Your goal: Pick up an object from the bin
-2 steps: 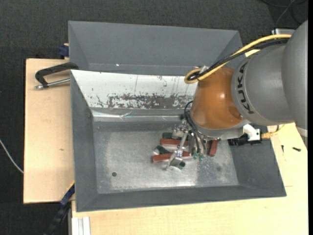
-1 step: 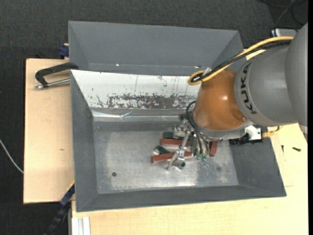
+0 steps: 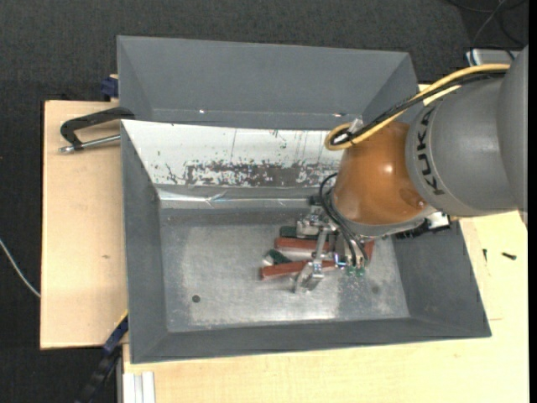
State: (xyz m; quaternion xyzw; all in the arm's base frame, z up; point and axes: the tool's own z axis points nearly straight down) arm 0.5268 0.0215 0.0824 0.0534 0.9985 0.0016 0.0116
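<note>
Single-arm bin pick, seen from above. The gripper (image 3: 317, 267) stands low over the bin floor, right of centre, beneath the arm's orange wrist cover (image 3: 377, 183) and yellow cable (image 3: 436, 91). Its tip merges visually with the objects under it, so it cannot be told whether it is open or closed, or whether it has hold of anything. Just beside and partly beneath it lies a small cluster: an upper reddish-brown bar (image 3: 294, 245) and a lower reddish-brown bar (image 3: 277, 269). Both are elongated, lie roughly level and point toward the left of the view. Small pale and greenish pieces are mixed in with them, too small to identify. The lower bar's right end meets the gripper's tip. Apart from a dark speck (image 3: 195, 300) toward the lower left, the grey floor of the bin (image 3: 218, 259) is bare. Judged progress: the approach appears complete, with the tool at the cluster. A secure grasp is not evident, and the lift clear of the bin remains to be done.
</note>
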